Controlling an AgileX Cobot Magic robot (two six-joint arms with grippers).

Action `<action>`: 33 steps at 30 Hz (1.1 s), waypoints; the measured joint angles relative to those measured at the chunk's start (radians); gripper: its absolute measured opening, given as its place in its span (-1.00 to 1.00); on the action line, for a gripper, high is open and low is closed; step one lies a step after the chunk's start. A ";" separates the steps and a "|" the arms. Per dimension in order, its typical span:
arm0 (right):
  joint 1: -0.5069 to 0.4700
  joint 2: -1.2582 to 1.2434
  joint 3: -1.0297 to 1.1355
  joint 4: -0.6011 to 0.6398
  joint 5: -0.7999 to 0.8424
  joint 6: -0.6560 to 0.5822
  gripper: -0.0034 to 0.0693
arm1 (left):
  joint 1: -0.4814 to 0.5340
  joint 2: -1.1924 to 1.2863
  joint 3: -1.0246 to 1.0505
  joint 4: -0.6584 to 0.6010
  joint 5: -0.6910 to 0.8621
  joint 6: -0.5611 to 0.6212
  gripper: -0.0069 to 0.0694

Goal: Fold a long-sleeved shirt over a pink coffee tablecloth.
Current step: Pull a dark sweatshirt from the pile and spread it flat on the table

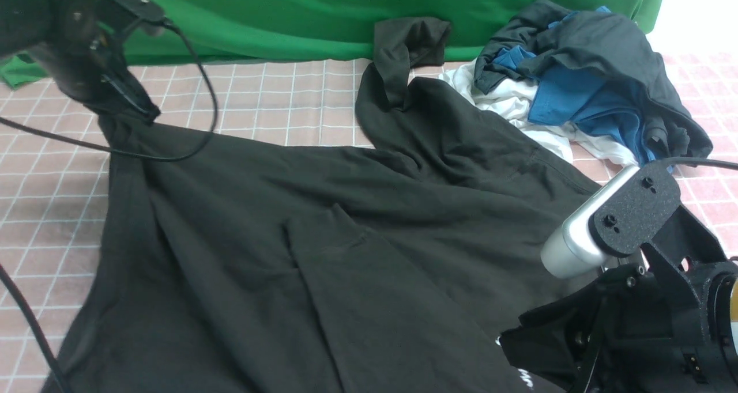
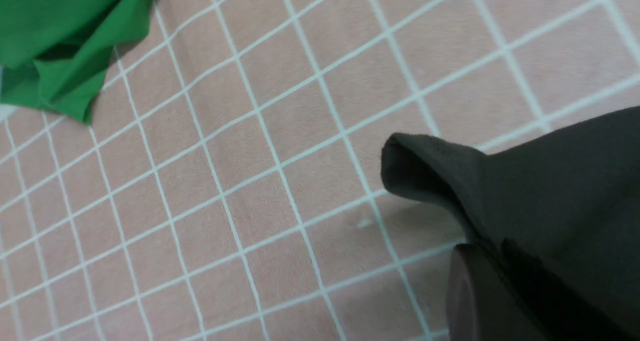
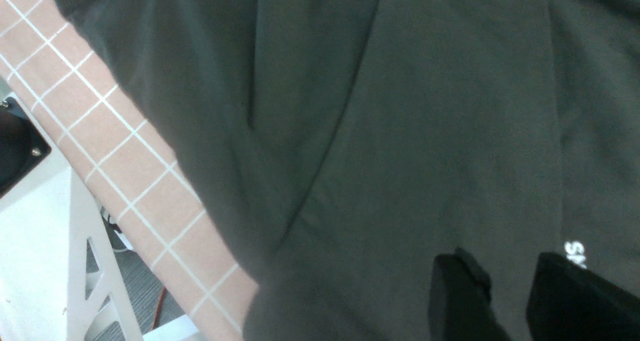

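The left jaws were clamped shut on an edge of the long-sleeved shirt (image 1: 323, 254), at its far left corner; in the left wrist view one dark finger (image 2: 470, 296) pressed against the pinched black fabric (image 2: 560, 191), whose rolled lip stood just off the pink coffee tablecloth (image 2: 280, 146). The right jaws stood partly apart at the shirt's near right side, two dark fingers (image 3: 455, 296) with black cloth showing between them, but whether they actually pinched it I could not tell from that close view. Small white lettering (image 3: 575, 253) sat just beside them. From the held corner the shirt spread in creases across the middle of the tablecloth (image 1: 277, 110) covering the desk, one sleeve (image 1: 403, 53) reaching back to touch the green cloth (image 1: 288, 12) behind. At the far right, a dark grey garment (image 1: 599, 41) lay bunched with blue cloth (image 1: 582, 102) over a white garment (image 1: 519, 102), which touched the shirt's edge.
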 joint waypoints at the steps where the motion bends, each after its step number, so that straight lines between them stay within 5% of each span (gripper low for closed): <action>1: 0.000 0.000 0.000 -0.001 -0.004 -0.007 -0.26 | 0.011 0.009 0.000 -0.016 -0.013 0.019 -0.71; 5: 0.000 0.000 0.000 -0.003 -0.008 -0.020 -0.26 | 0.048 0.056 0.000 -0.039 -0.060 0.083 -0.58; 10: 0.000 0.000 0.000 -0.037 0.005 -0.006 -0.25 | 0.089 0.094 0.000 0.083 -0.058 0.078 -0.08; 13: 0.000 0.000 0.000 -0.067 0.034 0.012 -0.25 | 0.118 0.093 -0.002 0.201 -0.030 -0.029 0.30; 17: 0.000 0.000 0.000 -0.089 0.058 0.023 -0.25 | 0.142 0.076 -0.003 0.231 0.029 -0.181 0.54; 19: 0.000 0.000 0.000 -0.092 0.057 0.023 -0.25 | 0.149 0.053 -0.003 0.136 0.053 -0.173 0.46; 22: 0.000 0.000 0.000 -0.095 0.049 0.023 -0.25 | 0.149 0.008 0.017 -0.196 0.107 0.041 -0.13; 24: 0.000 0.000 0.000 -0.095 0.048 0.026 -0.25 | 0.149 -0.001 0.029 -0.287 0.137 0.130 -0.31; 26: 0.000 0.000 0.000 -0.096 0.048 0.043 -0.25 | 0.149 -0.020 0.079 -0.515 0.228 0.314 -0.68; 30: 0.000 0.000 0.000 -0.096 0.048 0.049 -0.25 | 0.150 -0.023 0.158 -0.576 0.285 0.443 -0.76; 33: 0.000 0.000 0.000 -0.097 0.047 0.049 -0.25 | 0.158 -0.023 0.212 -0.560 0.266 0.534 -0.62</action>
